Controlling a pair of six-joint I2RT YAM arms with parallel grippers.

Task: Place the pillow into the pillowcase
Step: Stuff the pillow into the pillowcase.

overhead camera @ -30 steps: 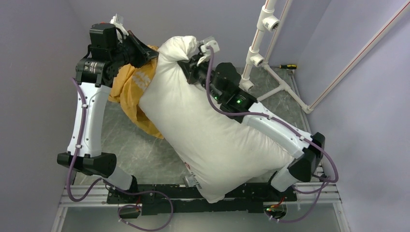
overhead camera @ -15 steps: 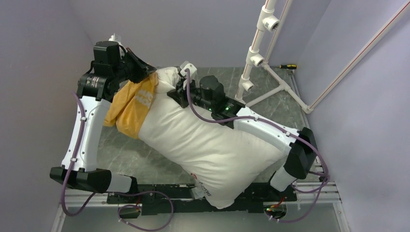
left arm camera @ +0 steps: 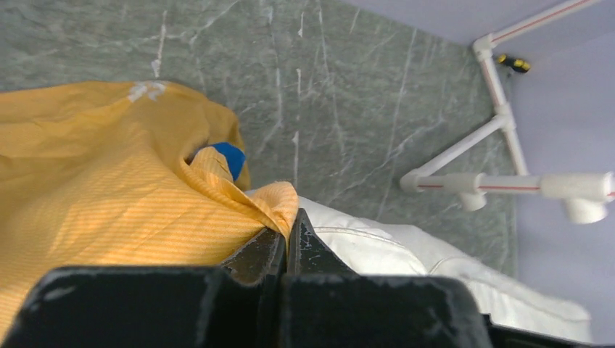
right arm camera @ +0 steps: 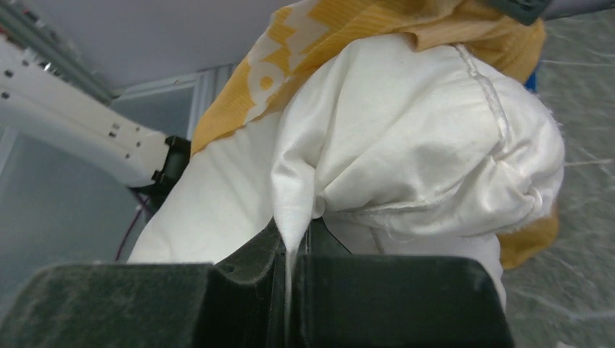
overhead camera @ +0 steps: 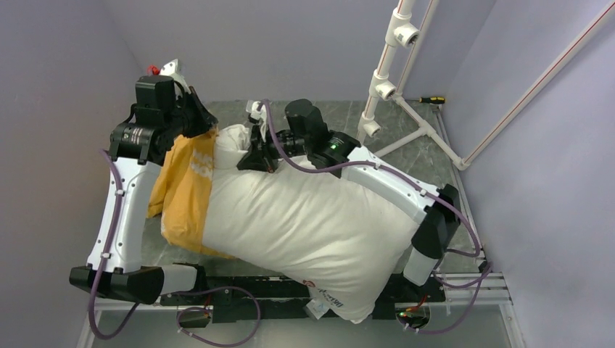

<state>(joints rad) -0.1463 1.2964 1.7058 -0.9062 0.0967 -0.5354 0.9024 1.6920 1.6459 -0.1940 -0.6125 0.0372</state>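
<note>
Judged early in the insertion, with nearly all of it left to do: pillow point(overhead camera: 312, 225) sprawled diagonally over the table point(left arm camera: 348, 87), almost wholly bare, from a far-left corner beside the case down to a tagged, red-logo end hanging past the near edge. Only that far corner met by the pillowcase point(overhead camera: 181, 192), bunched orange-yellow side out at the pillow's left, with a fold lapped over the corner's top in the right wrist view and a speck of blue in the left wrist view; unable to tell truly inside the mouth from merely under a flap. Both pieces pinched: left gripper point(left arm camera: 286, 235) closed tight on the case's orange hem, right against the pillow's seam; right gripper point(right arm camera: 294, 243) closed tight on a thin pleat of the pillow's white cover at that same corner. Left to do, by this reading: spreading the mouth, feeding the whole plump body in, drawing the case down to the tagged end. As for room: walls point(overhead camera: 43, 145) close on the left, far and right sides; most bare table at the far right, yet crowded there by the white pipe frame point(overhead camera: 384, 90) just beside the right arm point(overhead camera: 391, 185); little free table left of the case; 1 small screwdriver point(overhead camera: 433, 100) at the far right edge, well apart from the cloth
</note>
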